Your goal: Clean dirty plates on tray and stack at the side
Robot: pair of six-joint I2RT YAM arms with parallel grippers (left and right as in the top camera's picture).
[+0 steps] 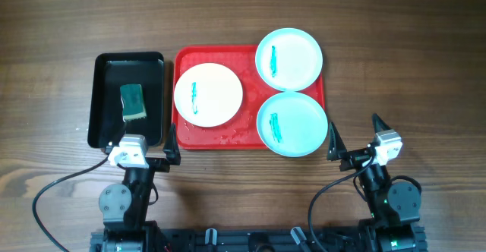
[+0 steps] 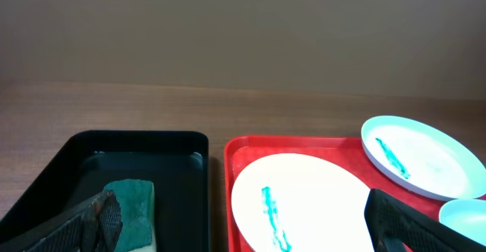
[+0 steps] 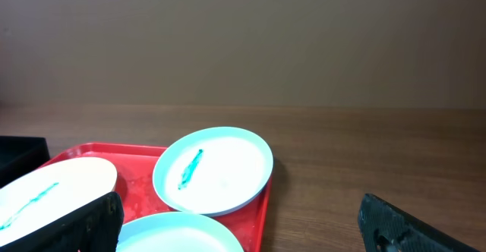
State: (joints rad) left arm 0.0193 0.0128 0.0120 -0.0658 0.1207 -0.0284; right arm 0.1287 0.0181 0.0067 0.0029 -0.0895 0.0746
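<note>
Jaws wide open and empty, the left gripper [image 1: 140,142] has the green sponge [image 1: 134,102] at 12 o'clock, lengthwise 12-to-6; the equally open right gripper [image 1: 355,133] sits farther off.

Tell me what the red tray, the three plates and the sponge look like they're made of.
The red tray looks like moulded plastic, glossy, with droplets beading on it. The white plate and two aqua plates look smooth and thin-rimmed, probably plastic or melamine, though ceramic can't be ruled out. The sponge in the black tray looks like pale foam under a green scouring layer.
</note>
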